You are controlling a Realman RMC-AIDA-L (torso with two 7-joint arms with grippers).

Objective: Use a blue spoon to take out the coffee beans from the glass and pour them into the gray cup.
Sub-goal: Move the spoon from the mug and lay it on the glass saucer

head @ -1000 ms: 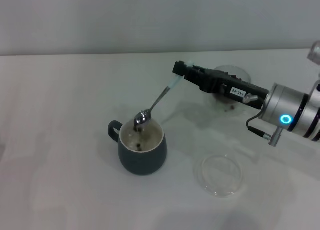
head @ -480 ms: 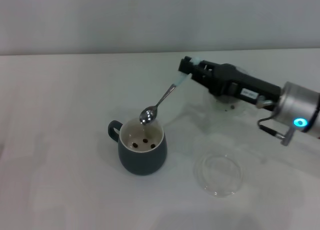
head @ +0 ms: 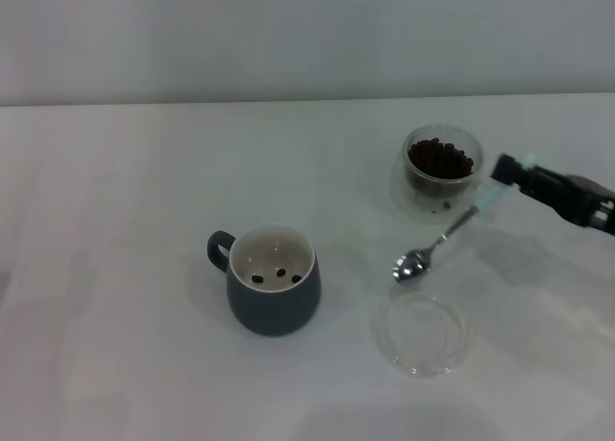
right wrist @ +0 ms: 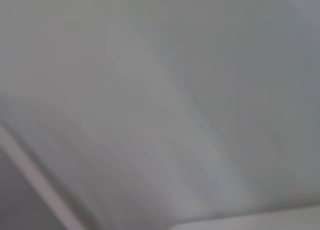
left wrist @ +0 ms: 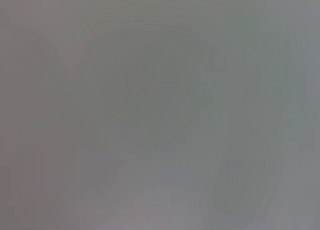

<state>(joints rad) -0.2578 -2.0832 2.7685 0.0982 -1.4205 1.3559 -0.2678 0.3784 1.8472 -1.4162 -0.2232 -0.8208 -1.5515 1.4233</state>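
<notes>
The white bench [head: 125, 268] carries everything, and nothing on it is crowded. Largest of the things is the gray cup [head: 272, 292], standing upright toward the middle with its loop handle turned to the robot's left; a few coffee beans [head: 279, 275] lie on its white floor, so at least some have gone across. Farther back and to the right stands the glass [head: 438, 180], upright, with a dark heap of beans showing at its top, so plenty is left to move. Nearer the robot, well apart from the cup, lies a shallow clear dish [head: 421, 335] for setting the spoon down on. The right gripper [head: 509, 172] reaches in from the right edge, just beside the glass, its jaws clamped on the pale end of the blue spoon [head: 444, 237]; the spoon slants down and away from it so the shiny bowl hangs low between the glass and the dish, and the bowl looks empty to me. The left gripper is nowhere to be seen, and neither wrist camera shows anything I can make out. I'd judge the step in hand is the trip to the dish to set the spoon down. The next move calls for lowering the spoon's bowl onto the clear dish and opening the right gripper to let go of the spoon
</notes>
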